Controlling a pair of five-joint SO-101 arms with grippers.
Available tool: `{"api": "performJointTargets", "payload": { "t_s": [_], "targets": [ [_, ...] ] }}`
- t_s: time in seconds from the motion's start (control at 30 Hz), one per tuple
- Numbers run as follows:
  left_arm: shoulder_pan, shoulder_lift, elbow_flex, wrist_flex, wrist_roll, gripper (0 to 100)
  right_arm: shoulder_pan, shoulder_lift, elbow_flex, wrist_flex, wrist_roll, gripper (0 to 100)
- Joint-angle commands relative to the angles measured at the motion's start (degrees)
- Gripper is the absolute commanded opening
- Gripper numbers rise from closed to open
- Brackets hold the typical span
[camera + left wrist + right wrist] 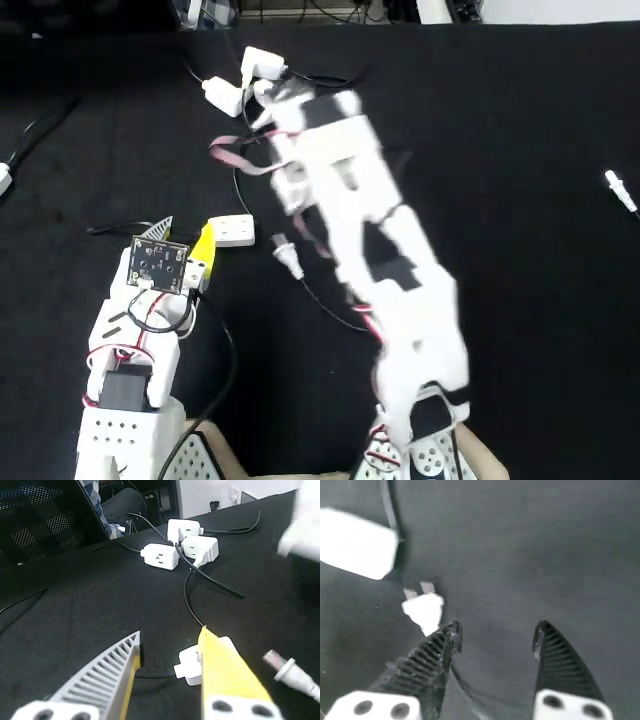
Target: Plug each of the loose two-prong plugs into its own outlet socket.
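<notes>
My left gripper (170, 635) stands open low over the black table, one finger grey and one yellow. A white outlet socket (190, 666) lies right beside the yellow finger (225, 675). In the high view this socket (232, 232) is just right of that gripper (190, 225). A loose white plug (288, 258) on a black cable lies a little further right; its tip (292, 672) also shows. My right gripper (495, 630) is open above the cloth near the table's middle, with a two-prong plug (422, 609) beside one black finger and a white outlet block (357, 550) beyond it.
Three more white outlets (160, 556) (185, 530) (201, 547) cluster at the back with black cables between them. Another white plug (620, 190) lies at the far right. The right arm (370, 250) stretches diagonally across the table's middle.
</notes>
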Motion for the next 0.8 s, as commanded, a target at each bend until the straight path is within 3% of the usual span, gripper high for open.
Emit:
{"api": "performJointTargets", "payload": {
  "t_s": [0.0, 0.17, 0.27, 0.4, 0.53, 0.77],
  "targets": [
    [1.7, 0.2, -2.8, 0.5, 4.3, 19, 6.9, -12.2, 6.3, 1.8, 3.3, 24.1],
    [7.7, 0.3, -4.4, 0.6, 6.8, 19, 15.2, -21.6, 23.6, -2.7, 4.1, 24.0],
    [10.0, 0.3, -4.5, 0.8, 6.4, 19, 19.3, -25.2, 37.2, -10.7, 4.1, 24.0],
    [11.4, 3.4, -9.5, 7.5, 4.3, 19, 23.5, -28.9, 54.3, -23.2, 3.5, 24.0],
    [14.5, 16.4, -16.7, 9.1, 4.4, 19, 25.6, -32.0, 65.4, -34.4, -0.8, 24.0],
    [18.7, 53.6, -36.8, 9.5, 6.3, 19, 25.7, -34.2, 74.2, -47.5, -3.7, 24.0]
  ]
}}
